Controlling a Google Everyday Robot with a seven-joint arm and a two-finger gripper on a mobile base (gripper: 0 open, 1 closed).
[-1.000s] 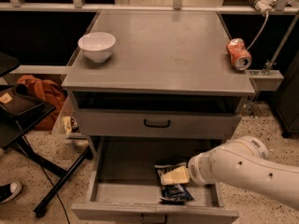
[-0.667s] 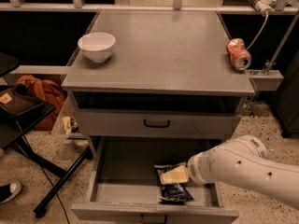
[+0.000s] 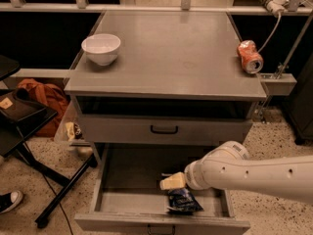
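Note:
My gripper (image 3: 172,181) reaches into the open bottom drawer (image 3: 122,199) of a grey cabinet, coming in from the right on a white arm. It hovers just above and slightly left of a dark blue snack bag (image 3: 182,200) lying near the drawer's front. Whether it touches the bag cannot be told. On the cabinet top (image 3: 171,53) a white bowl (image 3: 101,48) stands at the left edge and a crushed red can (image 3: 250,57) lies at the right edge.
The upper drawer (image 3: 164,129) is closed. Left of the cabinet are a black stand (image 3: 29,146), an orange cloth (image 3: 41,94) on the floor and a shoe (image 3: 9,201). A cable and metal rail (image 3: 281,58) run at the right.
The arm and gripper have shifted a little to the left inside the drawer. The snack bag, bowl and can have stayed where they were.

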